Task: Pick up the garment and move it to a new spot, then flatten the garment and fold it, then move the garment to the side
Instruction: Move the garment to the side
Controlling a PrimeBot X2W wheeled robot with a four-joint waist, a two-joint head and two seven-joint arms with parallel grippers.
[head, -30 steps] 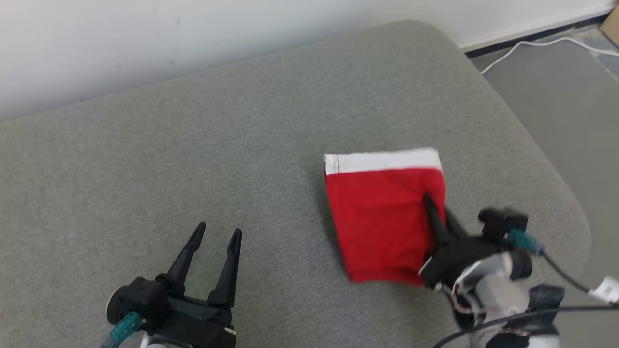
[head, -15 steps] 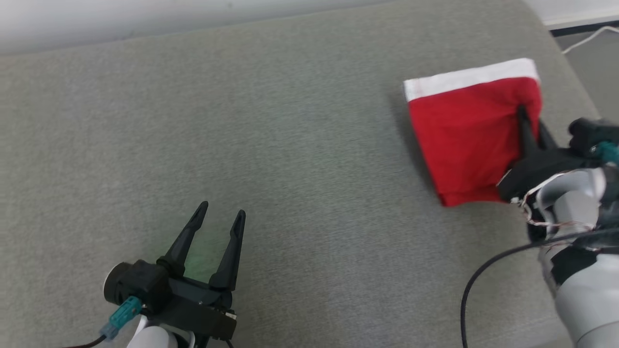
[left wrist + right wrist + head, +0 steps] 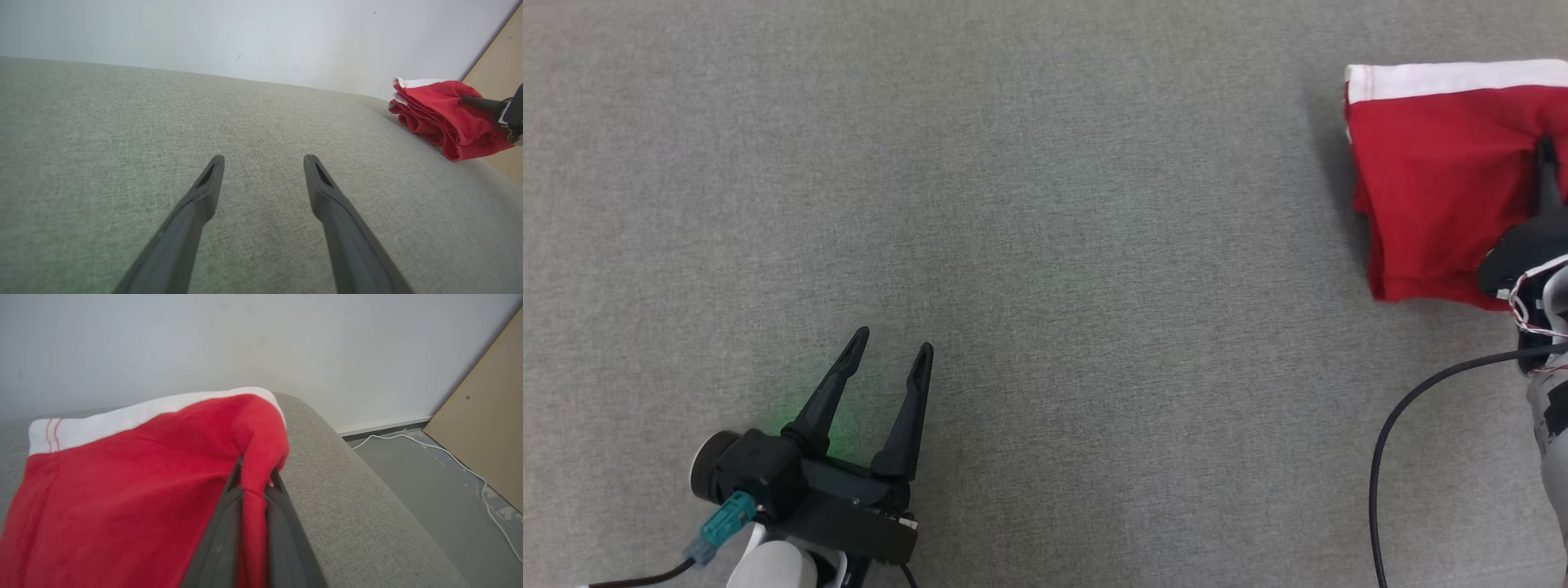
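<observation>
The red garment [image 3: 1429, 188] lay folded near the right-hand edge of the grey cushion [image 3: 1045, 204], its white waistband [image 3: 1437, 79] on the far side. The right gripper [image 3: 1545, 175] had its fingers clenched on a pinch of the cloth at the garment's right edge. It looked like thin, soft jersey: light, limp and likely to sag or unfold when lifted by one point. A hold through all the layers at a folded edge, or at the firmer waistband, seemed the safer choice.

The left gripper [image 3: 890, 343] was well apart from it over bare cushion, fingers spread and grasping nothing.

The right wrist view showed the red fabric bunched between the two fingers, plus a white cable [image 3: 429, 445] on the floor and a wooden board [image 3: 482, 428] leaning by the wall. The left wrist view showed the garment's stacked layers from the side, which the head view flattened
</observation>
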